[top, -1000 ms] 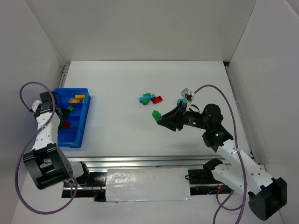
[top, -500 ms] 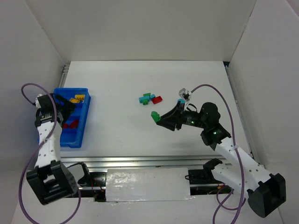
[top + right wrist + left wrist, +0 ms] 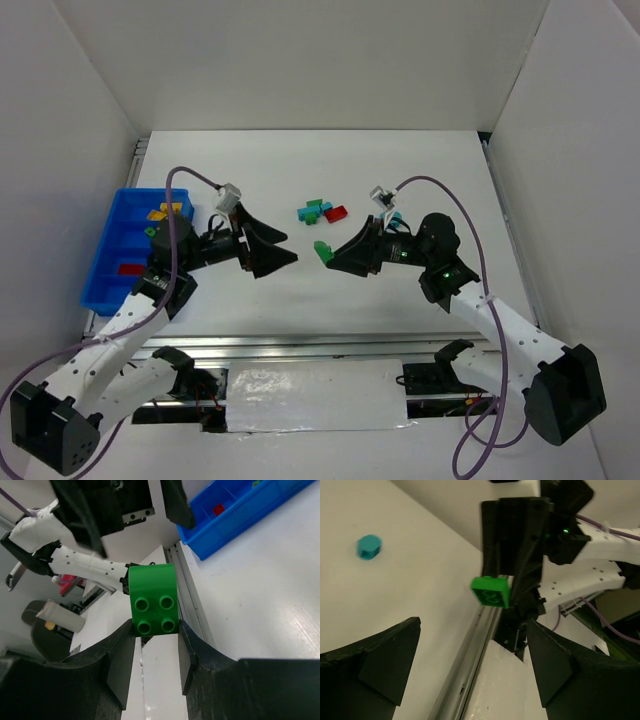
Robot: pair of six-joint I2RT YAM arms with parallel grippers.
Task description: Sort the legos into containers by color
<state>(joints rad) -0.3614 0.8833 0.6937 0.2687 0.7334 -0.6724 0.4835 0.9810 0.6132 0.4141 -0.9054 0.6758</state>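
Observation:
A green lego (image 3: 322,248) hangs above the table's middle, and my right gripper (image 3: 331,250) is shut on it. In the right wrist view this green lego (image 3: 152,600) sits with its studs facing the camera between the fingertips of my right gripper (image 3: 154,630). My left gripper (image 3: 290,248) faces it from the left, open and empty, a short gap away. The left wrist view shows the green lego (image 3: 491,590) ahead of my open left gripper (image 3: 470,675). The blue containers tray (image 3: 110,245) lies at the far left with yellow (image 3: 165,212), green (image 3: 150,231) and red (image 3: 130,268) legos in separate compartments.
A small cluster of green, teal (image 3: 310,213) and red (image 3: 336,212) legos lies behind the grippers. Another teal lego (image 3: 391,216) sits by the right arm's wrist. White walls enclose the table on three sides. A metal rail runs along the near edge.
My left arm has swung from the tray to the table's middle and its gripper has opened wide. My right gripper has drifted left, still carrying the green lego.

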